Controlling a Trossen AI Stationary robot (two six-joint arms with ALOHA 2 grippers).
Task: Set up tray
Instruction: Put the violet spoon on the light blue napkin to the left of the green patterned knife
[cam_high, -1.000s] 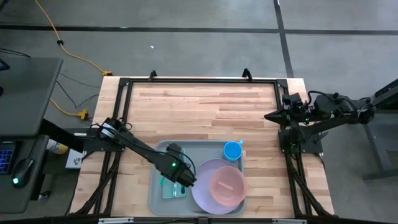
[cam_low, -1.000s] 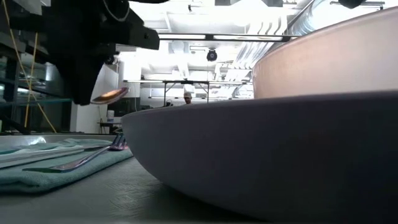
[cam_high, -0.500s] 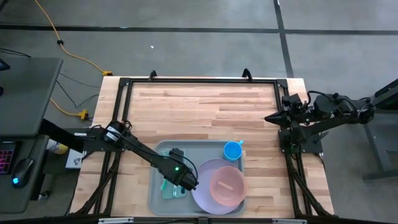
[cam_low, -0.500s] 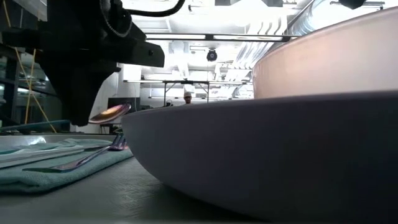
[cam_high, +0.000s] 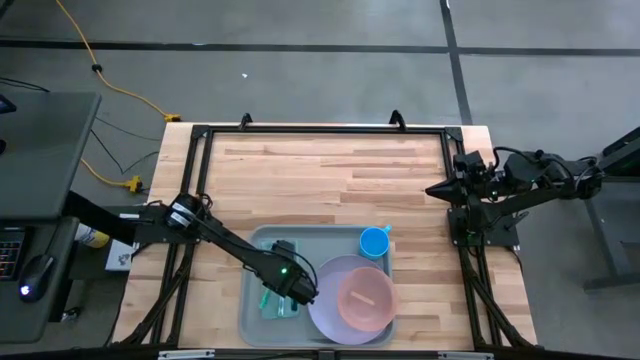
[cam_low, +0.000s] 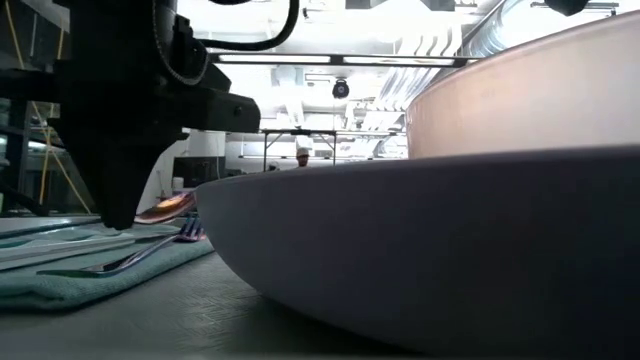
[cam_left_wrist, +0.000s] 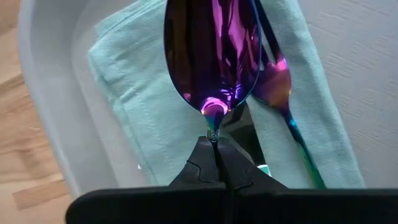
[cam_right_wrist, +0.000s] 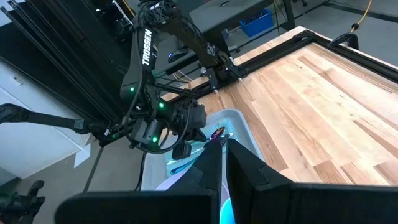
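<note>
Lengthwise, the tray (cam_high: 255, 318) runs across the table (left hand (cam_high: 299, 291) clamping a spoon (cam_left_wrist: 211, 56)).

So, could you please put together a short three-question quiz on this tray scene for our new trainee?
1. True or false: the left end effector is shut on a spoon above the teal cloth.
2. Which item already lies on the cloth? A) fork B) knife C) straw
3. Fill in: the blue cup stands on the ____, beside the plate holding the pink bowl.

Key: 1 true; 2 A; 3 tray.
</note>
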